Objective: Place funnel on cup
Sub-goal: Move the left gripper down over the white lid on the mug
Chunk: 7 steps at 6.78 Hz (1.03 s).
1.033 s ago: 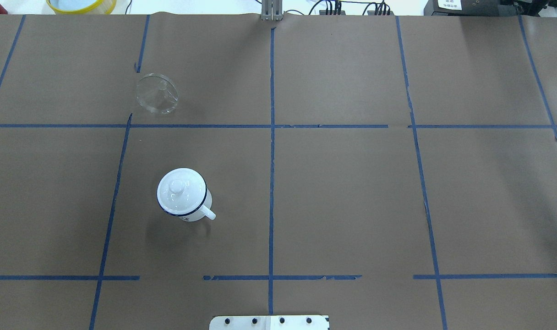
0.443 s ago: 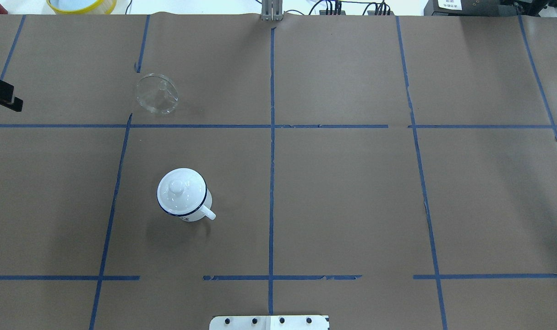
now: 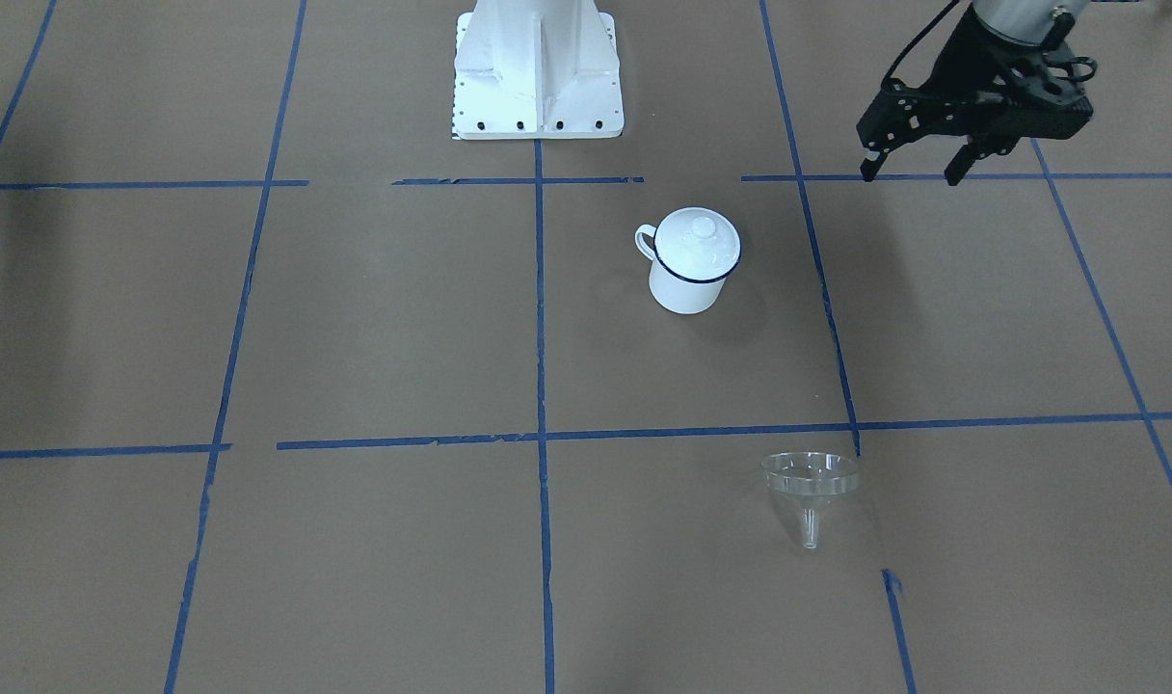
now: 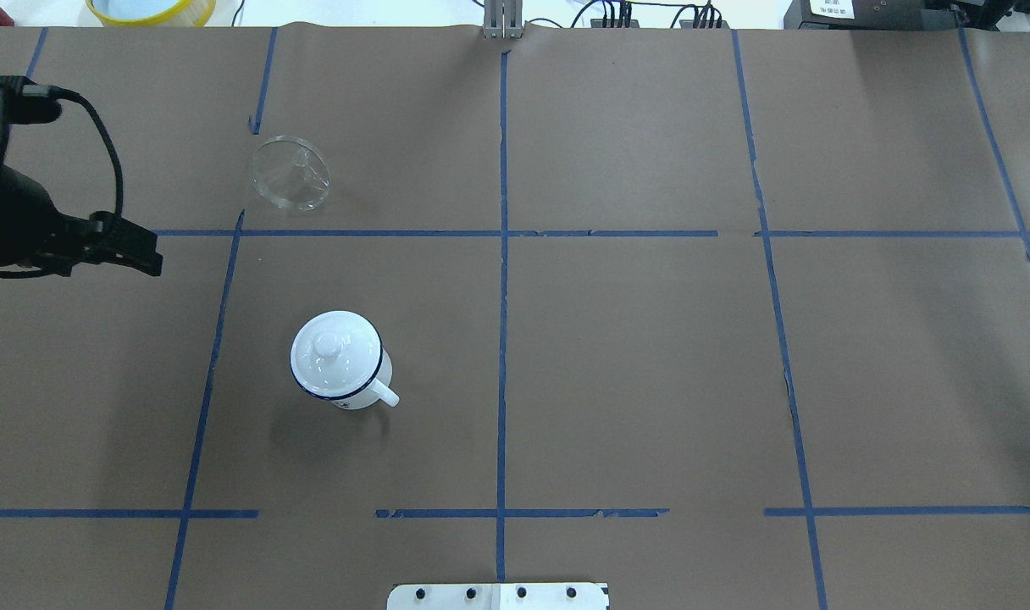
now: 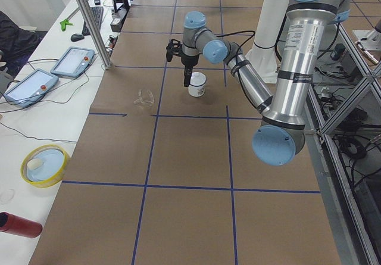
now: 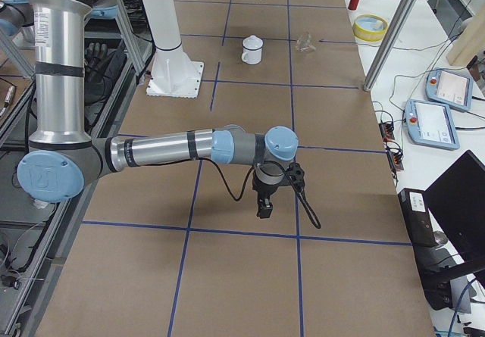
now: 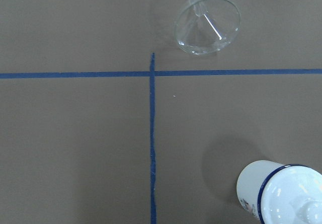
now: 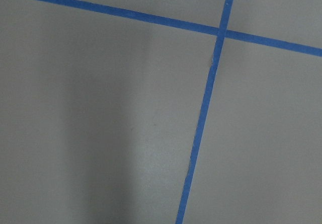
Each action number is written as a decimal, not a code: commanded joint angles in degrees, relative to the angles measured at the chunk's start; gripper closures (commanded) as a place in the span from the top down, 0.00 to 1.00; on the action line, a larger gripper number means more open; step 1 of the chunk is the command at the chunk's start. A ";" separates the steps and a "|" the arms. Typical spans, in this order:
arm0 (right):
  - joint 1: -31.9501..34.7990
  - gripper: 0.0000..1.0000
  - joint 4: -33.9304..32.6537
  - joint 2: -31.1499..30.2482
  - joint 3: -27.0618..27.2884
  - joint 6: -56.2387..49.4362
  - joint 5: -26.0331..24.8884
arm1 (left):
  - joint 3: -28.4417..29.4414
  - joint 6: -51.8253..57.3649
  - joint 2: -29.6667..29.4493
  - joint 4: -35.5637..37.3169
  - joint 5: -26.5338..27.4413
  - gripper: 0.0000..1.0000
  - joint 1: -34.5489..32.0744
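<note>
The clear plastic funnel (image 4: 290, 174) lies on its side on the brown paper at the far left; it also shows in the front view (image 3: 810, 487) and the left wrist view (image 7: 207, 23). The white cup (image 4: 350, 381) with a dark blue rim stands nearer the robot, with a white knobbed lid (image 4: 329, 343) on it. The cup also shows in the front view (image 3: 687, 280) and the left wrist view (image 7: 261, 183). My left gripper (image 3: 914, 172) is open and empty, above the table and left of both (image 4: 146, 254). My right gripper (image 6: 265, 210) shows only in the left and right side views; I cannot tell its state.
Blue tape lines form a grid across the paper. The robot's white base plate (image 4: 498, 596) sits at the near edge. A yellow-rimmed dish (image 4: 151, 8) stands beyond the far left edge. The right wrist view shows only paper and tape.
My left gripper has come into the overhead view from the left edge and moved right and nearer the robot. The funnel and the cup have not moved.
</note>
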 commanded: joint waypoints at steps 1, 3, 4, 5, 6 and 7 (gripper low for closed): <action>0.00 1.00 0.00 0.00 0.01 0.00 0.00 | 4.92 -3.19 -10.52 7.68 3.58 1.00 7.59; 0.00 1.00 0.00 0.09 -0.08 0.00 0.00 | 11.39 -3.28 -16.75 8.18 3.41 1.00 9.28; 0.00 1.00 0.00 0.00 0.01 0.00 0.00 | 11.74 -3.63 -16.75 6.69 3.06 1.00 9.90; 0.00 1.00 0.00 0.00 0.01 0.00 0.00 | 13.13 -5.64 -16.58 4.85 3.32 1.00 11.64; 0.00 1.00 0.00 0.00 -0.08 0.00 0.00 | 14.28 -9.75 -16.23 1.61 3.50 1.00 12.88; 0.00 1.00 0.00 0.09 0.01 0.00 0.00 | 14.29 -12.48 -14.75 -0.60 3.59 1.00 13.76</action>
